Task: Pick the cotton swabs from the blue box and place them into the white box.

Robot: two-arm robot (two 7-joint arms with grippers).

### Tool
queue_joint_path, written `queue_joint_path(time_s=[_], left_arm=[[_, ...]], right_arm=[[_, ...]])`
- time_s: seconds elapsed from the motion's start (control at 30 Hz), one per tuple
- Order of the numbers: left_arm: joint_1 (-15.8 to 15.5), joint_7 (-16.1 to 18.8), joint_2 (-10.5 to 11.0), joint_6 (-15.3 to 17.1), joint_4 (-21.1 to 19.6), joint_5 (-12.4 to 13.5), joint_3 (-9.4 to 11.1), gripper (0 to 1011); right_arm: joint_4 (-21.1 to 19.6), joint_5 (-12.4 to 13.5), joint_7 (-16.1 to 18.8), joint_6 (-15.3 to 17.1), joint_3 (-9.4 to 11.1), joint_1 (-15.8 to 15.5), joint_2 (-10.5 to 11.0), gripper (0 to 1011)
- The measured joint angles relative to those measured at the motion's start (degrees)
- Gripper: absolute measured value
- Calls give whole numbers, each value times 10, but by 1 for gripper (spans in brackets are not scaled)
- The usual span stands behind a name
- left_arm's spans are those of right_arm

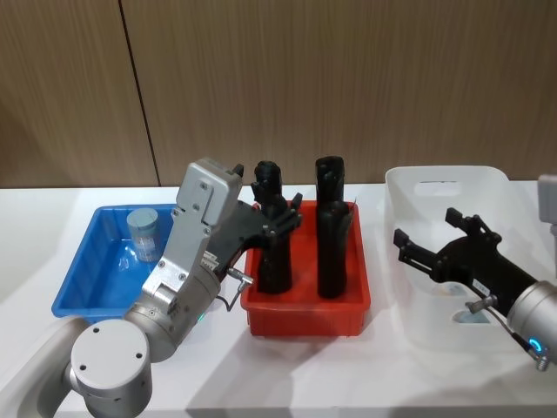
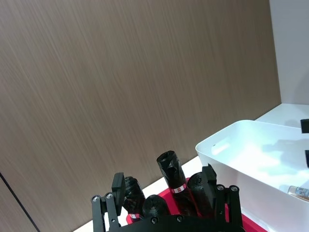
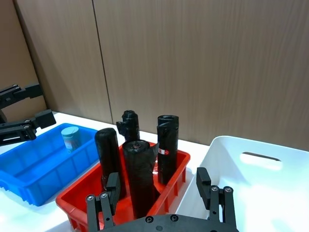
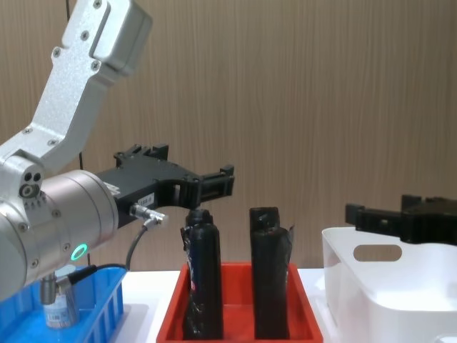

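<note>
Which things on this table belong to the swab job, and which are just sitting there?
Job: cotton swab jar standing in the blue box; second jar lying in the white box; left gripper, open above the red tray; right gripper, open above the white box.
Lying about: red tray; black bottles upright in it.

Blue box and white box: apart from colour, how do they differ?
The blue box is low with slotted sides; the white box is taller, smooth-walled, with an oval handle cut-out. The blue box holds a swab jar standing upright; the white box holds a second swab jar, apparently lying on its side. Both are open-topped and flank the red tray.
</note>
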Motion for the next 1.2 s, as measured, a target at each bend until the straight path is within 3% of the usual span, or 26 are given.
queue_joint_path(time_s=[0.5, 1.2], left_arm=[[0, 0, 0, 0, 0, 0, 0, 1003], [0, 0, 0, 0, 0, 0, 0, 1003]], right_arm=[[77, -25, 50, 24, -12, 58, -25, 1001], [229, -85, 134, 11, -30, 156, -63, 1001]])
